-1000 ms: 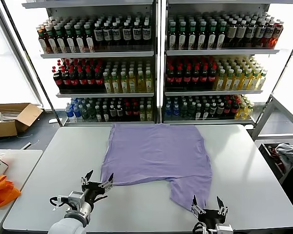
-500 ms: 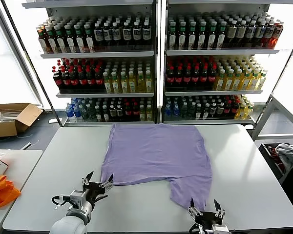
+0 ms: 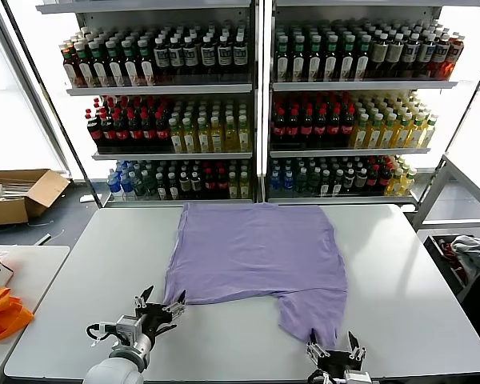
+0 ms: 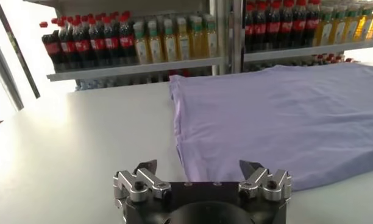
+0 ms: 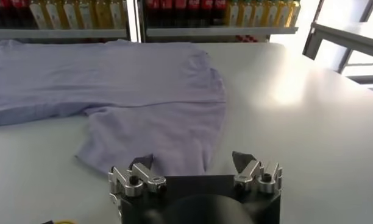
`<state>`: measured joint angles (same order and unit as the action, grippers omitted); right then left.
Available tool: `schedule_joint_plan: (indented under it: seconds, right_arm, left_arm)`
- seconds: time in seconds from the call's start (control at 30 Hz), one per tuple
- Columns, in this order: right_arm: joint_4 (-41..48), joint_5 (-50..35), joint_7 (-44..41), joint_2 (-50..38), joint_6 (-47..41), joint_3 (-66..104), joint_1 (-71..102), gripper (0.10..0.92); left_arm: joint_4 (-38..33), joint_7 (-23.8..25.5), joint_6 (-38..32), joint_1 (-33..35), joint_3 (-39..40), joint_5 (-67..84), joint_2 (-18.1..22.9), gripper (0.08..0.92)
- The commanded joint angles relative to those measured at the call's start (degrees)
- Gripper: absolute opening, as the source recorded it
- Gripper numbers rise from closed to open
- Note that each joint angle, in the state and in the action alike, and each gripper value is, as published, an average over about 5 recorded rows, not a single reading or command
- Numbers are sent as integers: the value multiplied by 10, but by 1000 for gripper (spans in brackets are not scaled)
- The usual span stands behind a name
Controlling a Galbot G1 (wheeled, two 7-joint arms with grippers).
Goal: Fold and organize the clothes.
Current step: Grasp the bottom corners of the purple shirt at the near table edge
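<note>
Head view only: orange bag [image 3: 0, 314] at left edge. Lavender T-shirt [image 3: 256, 256] lies flat mid-frame on white table [image 3: 408, 272], plain side up. Left gripper [image 3: 160, 302] and right gripper [image 3: 334, 349], bottom of frame, both spread wide, grasping nothing.

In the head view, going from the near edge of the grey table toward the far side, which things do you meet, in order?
Right gripper, open, at the near edge → left gripper, open, slightly farther → lavender T-shirt spread flat on the table → shelves of bottles behind the table.
</note>
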<state>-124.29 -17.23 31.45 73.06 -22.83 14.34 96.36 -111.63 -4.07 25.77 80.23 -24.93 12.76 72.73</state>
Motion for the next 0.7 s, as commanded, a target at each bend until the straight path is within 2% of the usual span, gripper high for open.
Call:
schedule_joint_plan:
  seconds: [0.03, 0.17, 0.23, 0.47, 0.7]
  right_arm:
    - [3, -1, 0, 1, -2, -1, 0, 823]
    - [5, -5, -3, 1, 1, -1, 2, 788]
    - [5, -6, -5, 1, 3, -2, 3, 733]
    - [5, -5, -9, -1, 9, -4, 6, 552]
    - [2, -9, -16, -6, 11, -1, 6, 335]
  left_arm:
    - [2, 4, 2, 2, 1, -7, -1, 822]
    - [3, 8, 1, 5, 3, -13, -1, 793]
    - [4, 9, 1, 7, 5, -15, -1, 745]
    - [7, 14, 0, 18, 7, -19, -3, 545]
    - [6, 17, 1, 27, 7, -19, -2, 338]
